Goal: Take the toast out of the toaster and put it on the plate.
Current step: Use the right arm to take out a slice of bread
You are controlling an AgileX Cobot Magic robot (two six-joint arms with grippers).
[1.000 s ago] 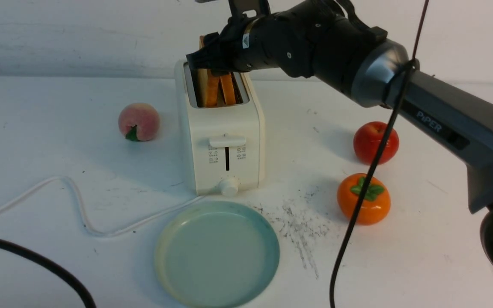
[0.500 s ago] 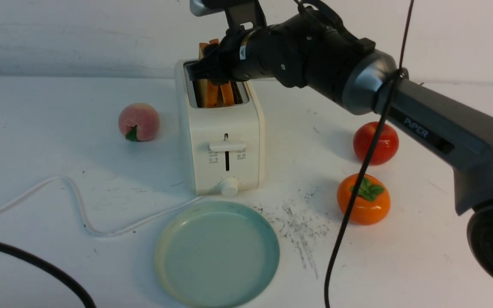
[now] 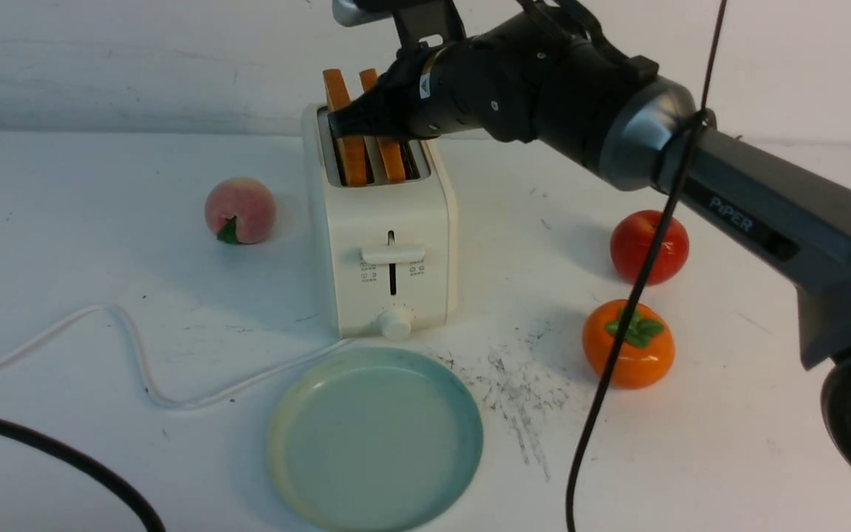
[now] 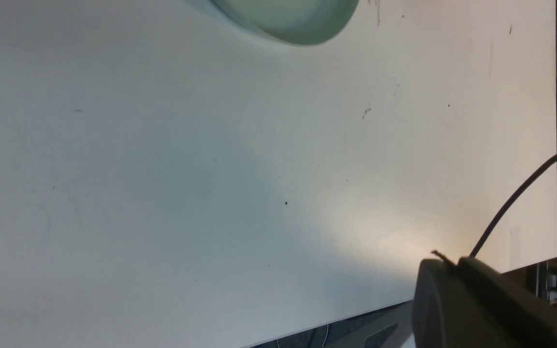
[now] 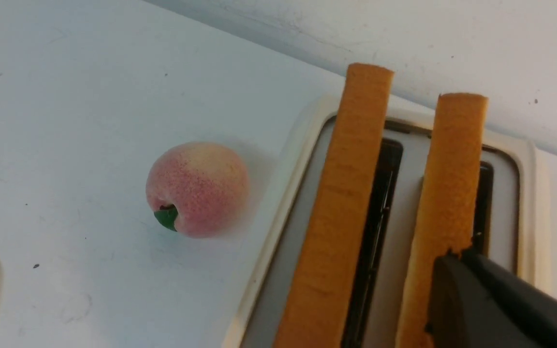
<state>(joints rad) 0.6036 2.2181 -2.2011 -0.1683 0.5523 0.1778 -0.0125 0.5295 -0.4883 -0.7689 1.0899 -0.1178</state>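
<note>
The cream-white toaster (image 3: 385, 214) stands mid-table with two orange-brown toast slices upright in its slots, the left slice (image 3: 338, 89) and the right slice (image 3: 368, 80). My right gripper (image 3: 340, 122) reaches in from the right, level with the toaster's top, and crosses in front of both slices. In the right wrist view its jaws (image 5: 450, 258) are pressed together, with the tip over the right slice (image 5: 447, 183) beside the left slice (image 5: 341, 203). It holds nothing. The pale blue-green plate (image 3: 374, 443) lies empty in front of the toaster. My left gripper (image 4: 440, 261) is shut and empty above bare table.
A peach (image 3: 239, 210) lies left of the toaster. A red apple (image 3: 649, 246) and an orange persimmon (image 3: 627, 343) lie to its right. The toaster's white cord (image 3: 137, 355) curls at front left beside a black cable (image 3: 63, 451). The plate's edge (image 4: 288, 19) shows in the left wrist view.
The toast slices leaned in the slots, partly hidden by my right gripper. They now stand upright side by side, tops clear above it. The toaster's lever sits slightly lower.
</note>
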